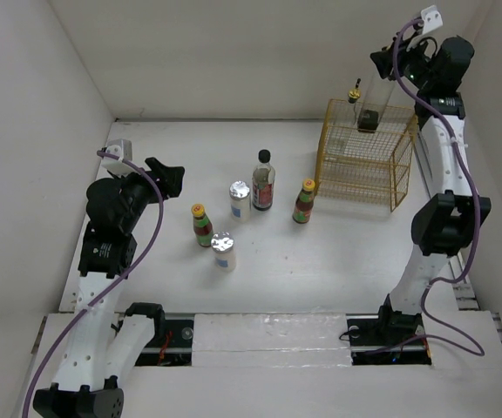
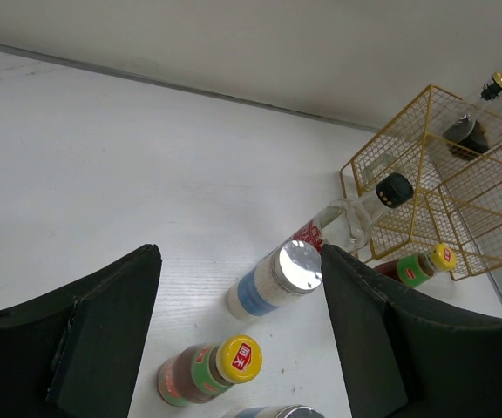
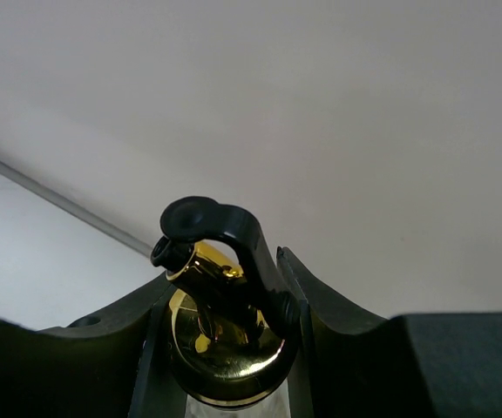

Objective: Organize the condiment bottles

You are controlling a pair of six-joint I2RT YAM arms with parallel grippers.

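The right pincer (image 3: 225, 357) is clamping the spout of a tall clear gold-spouted bottle (image 1: 376, 103), holding it at the yellow wire basket (image 1: 356, 178), its base perhaps inside. The left pincer (image 1: 171, 176) is hovering, jaws spread wide, near a red yellow-capped bottle (image 1: 201, 225) standing on the white surface (image 1: 338, 252).

- The white table (image 1: 321, 252) spreads out in front of the left pincer (image 1: 171, 177).
- A silver-lidded jar (image 1: 240, 198) and a dark black-capped bottle (image 1: 263, 181) stand side by side ahead of its spread fingers.
- A red yellow-capped bottle (image 1: 201, 224) and a second jar (image 1: 223, 251) stand closest to it.
- A second red bottle (image 1: 304, 201) stands beyond the dark one.
- The yellow wire basket (image 1: 364, 157) sits farthest off, beneath the right pincer (image 1: 382, 68).
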